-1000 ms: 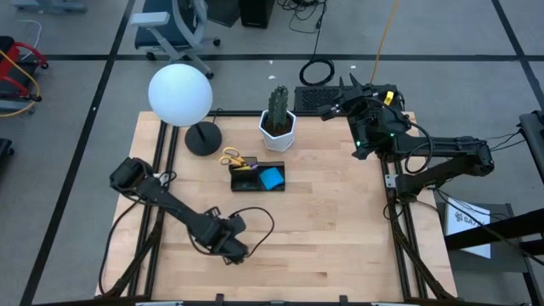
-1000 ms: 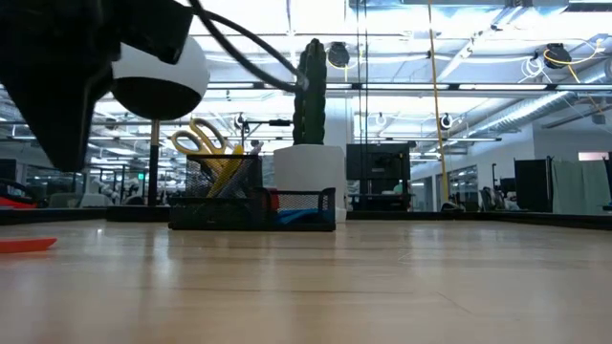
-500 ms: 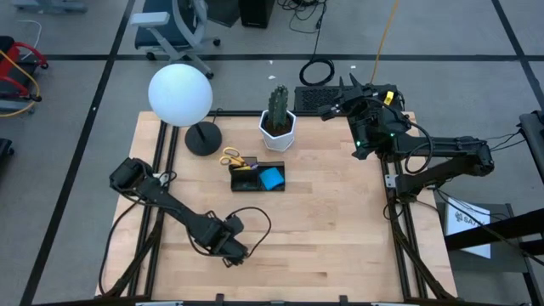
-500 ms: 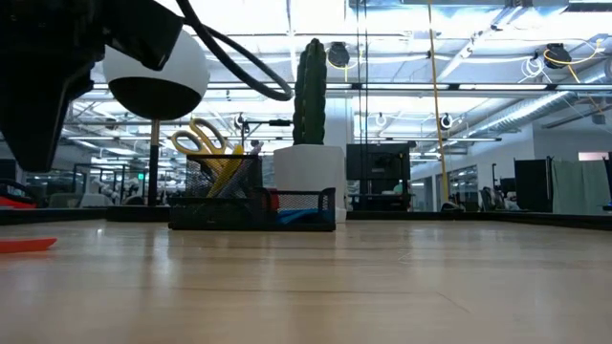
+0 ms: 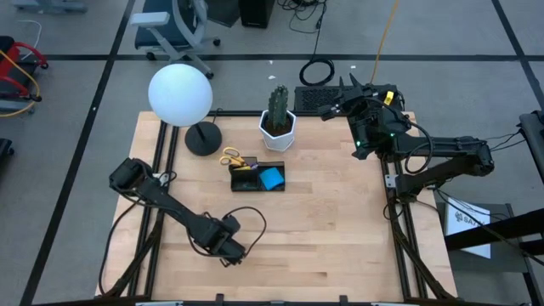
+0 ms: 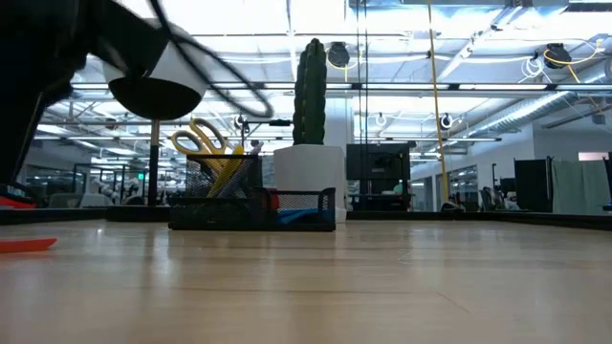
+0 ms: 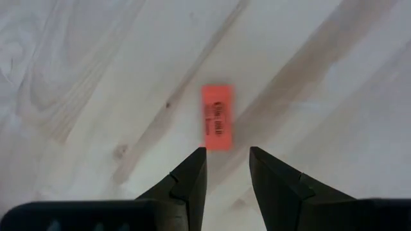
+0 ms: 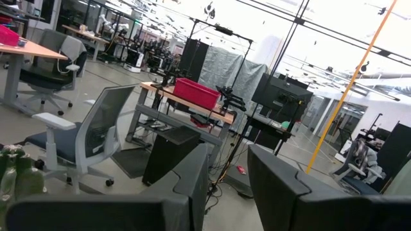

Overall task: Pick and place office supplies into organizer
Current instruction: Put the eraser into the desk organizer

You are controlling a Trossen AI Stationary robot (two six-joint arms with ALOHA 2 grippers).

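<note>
- Near the front of the table [image 5: 340, 238], at about seven o'clock from its middle, the left gripper [image 5: 228, 252] hangs over a small red-orange eraser [image 7: 217, 126] lying flat on the wood.
- Its two fingers [image 7: 192, 176] stand a narrow gap apart with nothing between them; the eraser lies just beyond the tips, clear of both.
- Judged by its look, the eraser is light, stiff enough not to fold, and a little rubbery, so it should grip well rather than slip.
- It is thin and flat, so the best hold would seem to be across its short width, near the middle, with the fingertips brought right down to the wood.
- The present gap looks barely wider than the eraser, leaving little room for error.
- The organizer [image 5: 257, 178] sits at about eleven o'clock from the table's middle, well apart from the eraser, with yellow-handled scissors [image 5: 229, 158] and a blue sticky-note pad [image 5: 271, 178] in it.
- At one o'clock the right gripper [image 5: 344, 95] waits by the back edge, fingers a narrow gap apart and empty.
- From the low view the eraser [image 6: 27, 246] shows only as an orange sliver, so its thickness is uncertain.
</note>
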